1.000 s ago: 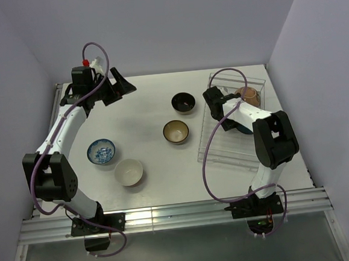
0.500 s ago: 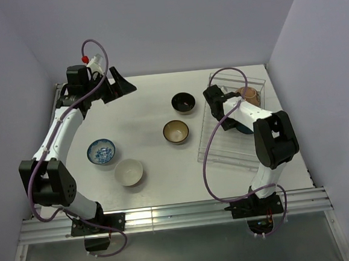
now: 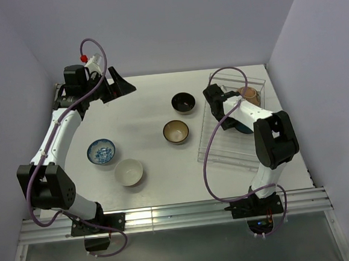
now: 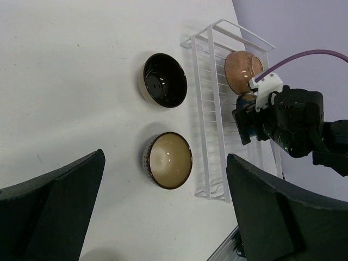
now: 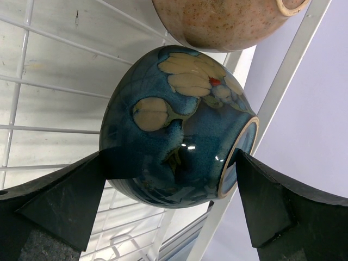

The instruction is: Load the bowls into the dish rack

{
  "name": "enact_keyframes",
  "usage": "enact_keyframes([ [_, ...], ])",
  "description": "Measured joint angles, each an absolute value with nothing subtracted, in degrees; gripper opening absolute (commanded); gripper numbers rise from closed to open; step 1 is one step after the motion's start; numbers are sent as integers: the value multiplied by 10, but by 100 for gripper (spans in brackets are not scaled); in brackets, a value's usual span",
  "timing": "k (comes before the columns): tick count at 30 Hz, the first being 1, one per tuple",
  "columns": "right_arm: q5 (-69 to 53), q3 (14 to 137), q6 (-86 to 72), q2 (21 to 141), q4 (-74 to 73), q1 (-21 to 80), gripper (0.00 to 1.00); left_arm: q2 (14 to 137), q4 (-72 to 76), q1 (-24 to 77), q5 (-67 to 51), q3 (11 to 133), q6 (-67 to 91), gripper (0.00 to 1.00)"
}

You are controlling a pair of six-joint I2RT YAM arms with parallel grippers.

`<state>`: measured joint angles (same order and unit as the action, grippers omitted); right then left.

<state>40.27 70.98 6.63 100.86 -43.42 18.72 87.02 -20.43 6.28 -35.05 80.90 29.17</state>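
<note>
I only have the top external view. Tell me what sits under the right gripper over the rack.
Observer: Right wrist view: a dark blue bowl lies on its side on the dish rack ribs.
Operator: Report whether it is gripped.
Observer: The right gripper is open, jaws wide on either side of the bowl; I cannot tell contact.
Operator: Now the left side.
Observer: Left wrist view: the left gripper is open and empty, facing the black bowl and the tan bowl.

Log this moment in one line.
left gripper open, empty | right gripper open astride glazed dark blue bowl in white wire dish rack | four bowls unloaded
</note>
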Motion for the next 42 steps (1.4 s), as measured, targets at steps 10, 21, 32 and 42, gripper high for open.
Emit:
enact_keyframes([
  [10,406,710,64,1009,-438,187,100,870,-209,63,-346,809,290,99],
  [21,390,710,56,993,-447,187,100,864,-209,63,-343,809,281,99],
  [32,405,696,54,986,-440,198,100,864,-202,63,-336,809,283,99],
  [42,430,679,58,979,-424,220,100,863,-199,63,-331,809,284,99],
])
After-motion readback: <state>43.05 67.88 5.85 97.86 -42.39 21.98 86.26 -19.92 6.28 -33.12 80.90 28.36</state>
